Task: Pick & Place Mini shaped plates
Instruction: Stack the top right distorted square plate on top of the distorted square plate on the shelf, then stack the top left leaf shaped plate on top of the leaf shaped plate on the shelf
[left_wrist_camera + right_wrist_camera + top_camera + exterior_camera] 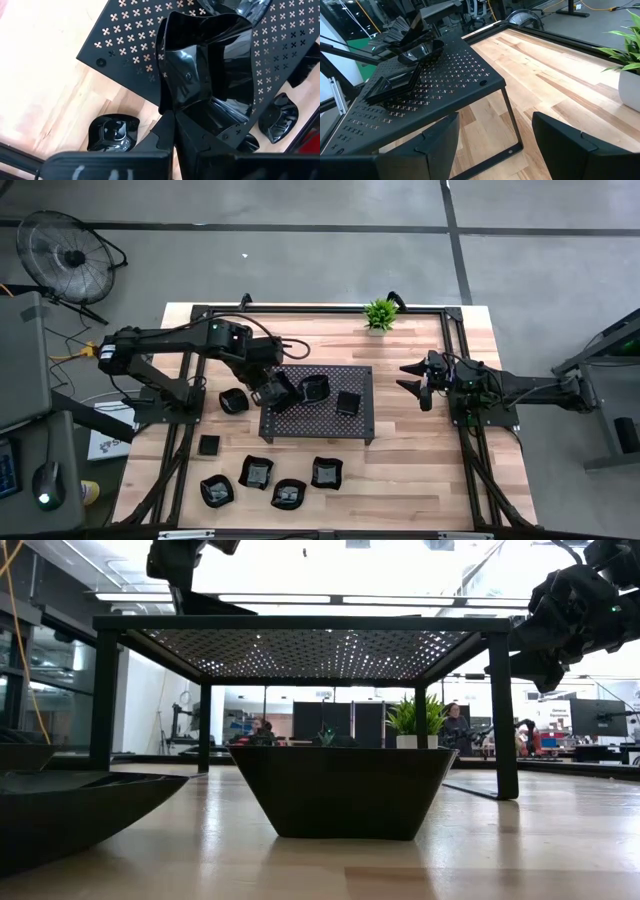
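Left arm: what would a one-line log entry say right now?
left pincer: shut on mini plate, over tray | right pincer: open, waiting beside tray

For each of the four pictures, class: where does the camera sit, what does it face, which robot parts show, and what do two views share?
High: overhead, facing down on table, both arms, left gripper, right gripper.
Low: table-top level, facing a dish in front of the tray.
Left wrist: facing its closed jaws clamping a plate.
Right wrist: past open fingers toward the tray.
Shared: right wrist and high both show the plant.
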Robot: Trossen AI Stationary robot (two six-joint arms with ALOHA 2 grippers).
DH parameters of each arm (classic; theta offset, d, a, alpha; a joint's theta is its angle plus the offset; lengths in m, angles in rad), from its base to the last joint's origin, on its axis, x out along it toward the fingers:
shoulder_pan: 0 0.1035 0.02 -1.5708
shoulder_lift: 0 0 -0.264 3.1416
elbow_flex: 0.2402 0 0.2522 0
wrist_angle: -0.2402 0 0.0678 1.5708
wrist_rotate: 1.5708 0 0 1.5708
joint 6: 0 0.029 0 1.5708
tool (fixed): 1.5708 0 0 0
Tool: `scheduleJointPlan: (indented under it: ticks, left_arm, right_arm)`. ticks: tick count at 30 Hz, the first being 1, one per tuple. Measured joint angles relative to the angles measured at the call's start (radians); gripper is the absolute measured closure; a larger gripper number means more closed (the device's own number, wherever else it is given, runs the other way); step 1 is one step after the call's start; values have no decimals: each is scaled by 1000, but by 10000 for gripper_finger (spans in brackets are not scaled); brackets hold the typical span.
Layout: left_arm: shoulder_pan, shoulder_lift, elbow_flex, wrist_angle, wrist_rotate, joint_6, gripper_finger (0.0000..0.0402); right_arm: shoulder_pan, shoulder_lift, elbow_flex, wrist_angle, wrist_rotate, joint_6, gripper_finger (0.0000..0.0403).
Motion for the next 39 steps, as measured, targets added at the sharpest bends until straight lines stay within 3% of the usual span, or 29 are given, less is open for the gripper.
scheduleJointPlan:
  ticks: [13, 26, 32, 39]
  left_arm:
    - [0, 0, 0, 18, 1, 10, 399]
    - [0, 0, 0, 21, -16, 10, 319]
    - [0, -16, 0, 13, -27, 9, 312]
    - [0, -101, 0, -52, -112, 7, 312]
  right_arm:
    - [0, 0, 0, 0, 0, 0, 157]
    - [0, 0, 0, 0, 0, 0, 157]
    - [0, 0, 0, 0, 0, 0, 157]
    - [0, 0, 0, 0, 0, 0, 157]
